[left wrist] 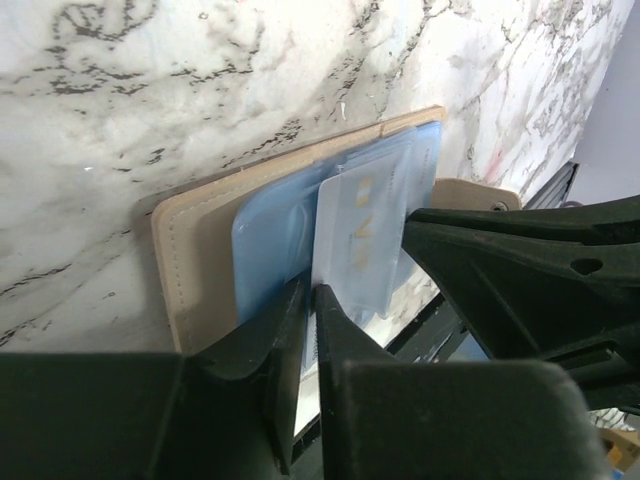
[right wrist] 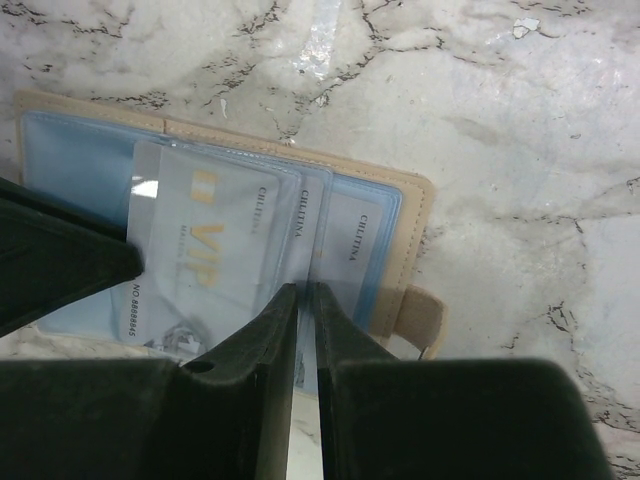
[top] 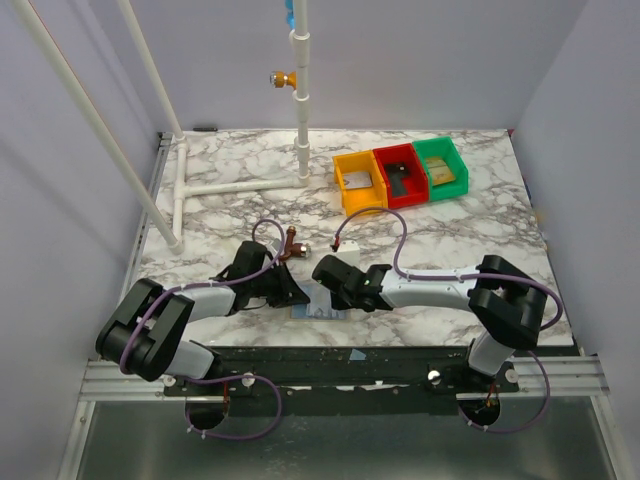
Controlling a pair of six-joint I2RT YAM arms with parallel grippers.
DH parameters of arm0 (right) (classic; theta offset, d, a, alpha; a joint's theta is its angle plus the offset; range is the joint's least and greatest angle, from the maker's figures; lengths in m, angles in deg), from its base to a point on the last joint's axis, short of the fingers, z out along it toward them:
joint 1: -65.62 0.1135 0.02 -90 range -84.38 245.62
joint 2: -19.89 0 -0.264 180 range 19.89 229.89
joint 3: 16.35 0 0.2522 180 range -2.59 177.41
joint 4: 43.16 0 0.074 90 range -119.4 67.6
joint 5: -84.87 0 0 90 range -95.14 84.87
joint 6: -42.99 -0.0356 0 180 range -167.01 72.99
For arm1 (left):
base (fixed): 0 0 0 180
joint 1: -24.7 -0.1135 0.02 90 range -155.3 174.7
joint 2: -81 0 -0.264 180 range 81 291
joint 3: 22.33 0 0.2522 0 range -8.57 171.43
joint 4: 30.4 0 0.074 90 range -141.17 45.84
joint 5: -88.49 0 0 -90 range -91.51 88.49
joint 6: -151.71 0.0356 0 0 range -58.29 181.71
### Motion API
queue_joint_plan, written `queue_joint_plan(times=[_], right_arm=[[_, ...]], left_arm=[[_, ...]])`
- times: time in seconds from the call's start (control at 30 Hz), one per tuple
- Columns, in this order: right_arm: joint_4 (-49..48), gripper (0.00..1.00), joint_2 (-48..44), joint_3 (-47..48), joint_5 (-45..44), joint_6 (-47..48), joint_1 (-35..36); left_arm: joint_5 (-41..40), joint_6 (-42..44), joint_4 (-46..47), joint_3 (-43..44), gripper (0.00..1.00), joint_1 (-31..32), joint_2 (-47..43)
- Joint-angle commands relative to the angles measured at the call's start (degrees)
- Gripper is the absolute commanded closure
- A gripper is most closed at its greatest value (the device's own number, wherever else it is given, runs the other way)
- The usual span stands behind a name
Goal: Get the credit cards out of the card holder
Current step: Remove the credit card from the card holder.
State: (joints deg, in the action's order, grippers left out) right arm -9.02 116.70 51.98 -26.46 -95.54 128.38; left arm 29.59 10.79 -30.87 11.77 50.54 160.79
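Observation:
The card holder (top: pixel 318 308) lies open on the marble table near its front edge, between my two grippers. It has a tan stitched border (left wrist: pixel 190 260) and pale blue clear sleeves (right wrist: pixel 70 160). A white credit card marked VIP (right wrist: pixel 200 250) sticks partly out of a sleeve and also shows in the left wrist view (left wrist: pixel 360 240). My left gripper (left wrist: pixel 310 292) is shut on an edge of this card. My right gripper (right wrist: pixel 306 288) is shut on the edge of a clear sleeve of the holder. The two grippers (top: pixel 300 296) (top: pixel 335 290) face each other over the holder.
Yellow (top: pixel 358 182), red (top: pixel 400 175) and green (top: pixel 440 165) bins stand in a row at the back right. A white pipe frame (top: pixel 240 187) stands at the back left. The table's front edge (top: pixel 400 345) is just in front of the holder.

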Motion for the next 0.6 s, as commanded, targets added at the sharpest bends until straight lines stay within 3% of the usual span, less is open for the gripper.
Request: queue_joint_plan(times=[0.0,0.1,0.33,0.57], right_arm=[[10.5,0.85,3.1,-4.2,-1.3,1.2,-1.2],[10.5,0.85,3.4,-4.1,-1.2,1.3,-1.2],[10.4,0.85,2.1,-4.2,-1.4,0.9,-1.3],[8.2,0.7,-3.5,-1.8,1.1,1.4,-1.3]], left_arm=[[-3.4,1.3,-3.7,-2.6,0.91,-0.9,2.1],[-3.1,1.3,-3.7,-2.4,0.99,-0.9,2.3],[-3.6,1.8,-3.9,-2.5,1.0,-1.0,2.4],[-3.6,0.9,-3.2,-2.4,1.0,-0.7,2.3]])
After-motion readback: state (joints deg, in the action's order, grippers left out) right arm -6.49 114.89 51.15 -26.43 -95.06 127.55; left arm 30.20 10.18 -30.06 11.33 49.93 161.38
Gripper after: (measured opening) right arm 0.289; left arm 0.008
